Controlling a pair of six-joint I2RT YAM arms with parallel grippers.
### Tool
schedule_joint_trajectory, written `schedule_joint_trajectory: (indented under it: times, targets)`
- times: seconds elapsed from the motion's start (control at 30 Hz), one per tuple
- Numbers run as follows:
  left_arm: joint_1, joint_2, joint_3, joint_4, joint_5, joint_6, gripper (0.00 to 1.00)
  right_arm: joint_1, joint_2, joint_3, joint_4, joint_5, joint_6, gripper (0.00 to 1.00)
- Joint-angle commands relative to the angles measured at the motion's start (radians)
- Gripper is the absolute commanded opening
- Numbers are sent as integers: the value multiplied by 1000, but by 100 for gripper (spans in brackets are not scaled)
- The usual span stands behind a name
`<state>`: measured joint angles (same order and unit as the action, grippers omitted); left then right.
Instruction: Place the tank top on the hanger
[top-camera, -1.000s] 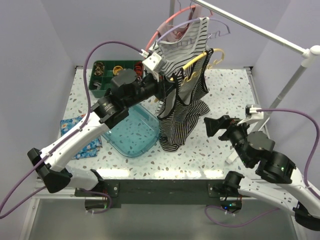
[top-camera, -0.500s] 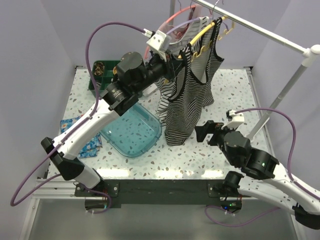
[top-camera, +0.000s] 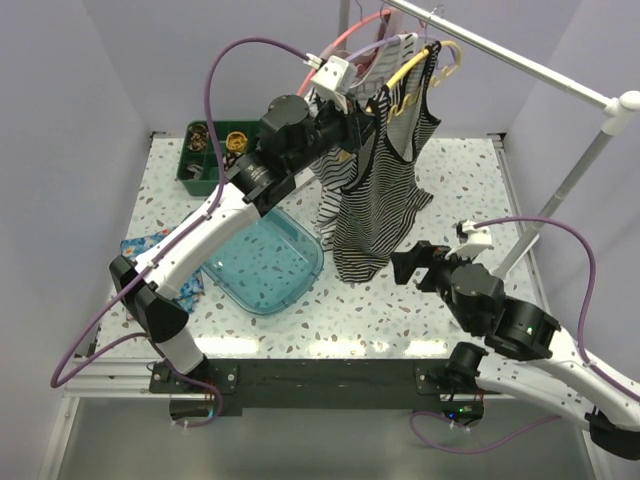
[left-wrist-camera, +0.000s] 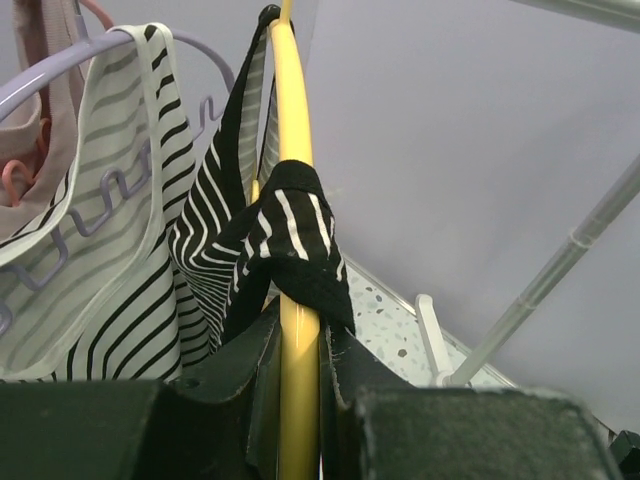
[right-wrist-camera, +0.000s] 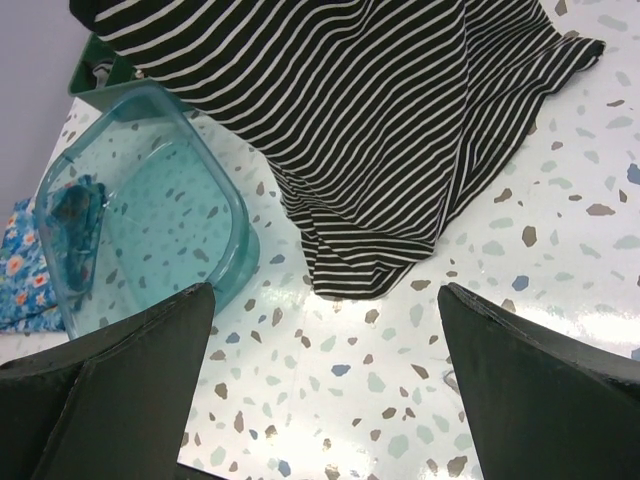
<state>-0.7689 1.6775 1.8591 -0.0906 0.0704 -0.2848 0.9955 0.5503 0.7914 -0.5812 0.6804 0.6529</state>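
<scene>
My left gripper (top-camera: 366, 108) is raised high and shut on one end of the yellow hanger (top-camera: 411, 66), whose bar runs up between the jaws (left-wrist-camera: 290, 130). The dark striped tank top (top-camera: 378, 185) hangs from that hanger, one strap looped over the bar just above my fingers (left-wrist-camera: 292, 235). Its hem reaches the table (right-wrist-camera: 370, 270). The hanger's top end sits close to the metal rail (top-camera: 500, 50); whether it rests on it I cannot tell. My right gripper (top-camera: 413, 266) stands open and well above the table (right-wrist-camera: 325, 345), near the hem, holding nothing.
A mostly white striped top (left-wrist-camera: 110, 200) on a lilac hanger (left-wrist-camera: 60, 72) and a pink hanger (top-camera: 340, 40) hang on the rail behind. A teal plastic tub (top-camera: 265, 262), a green tray (top-camera: 205, 150) and a blue floral cloth (top-camera: 150, 250) lie at the left. The rack's post (top-camera: 560, 190) stands at the right.
The left arm has lifted the hanger and tank top up and to the right, toward the rail. The right arm moved down a little, then held still.
</scene>
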Motion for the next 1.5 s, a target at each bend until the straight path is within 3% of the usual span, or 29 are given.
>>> schedule_joint_trajectory:
  times: [0.0,0.37,0.77,0.87,0.9,1.0,1.3,1.47]
  targets:
    - [20,-22,45,169,-4,-30,0,2,-10,-7,6,2,28,99]
    - [62,86,169,106,63,-51,0,2,11,-11,21,-8,30,98]
    - [75,48,51,114,83,-57,0,2,25,-17,27,-16,31,99]
    - [82,19,15,118,75,-47,13,3,37,-15,37,-18,25,99]
    - [82,11,8,123,72,-44,23,2,40,-14,38,-16,24,99]
    - [88,-22,-24,132,69,-36,39,2,53,-12,44,-19,21,99]
    - [92,-117,-78,109,66,-5,68,2,62,-17,57,-18,13,99]
    - [94,-284,-273,140,39,-23,81,3,60,-30,67,-12,7,99]
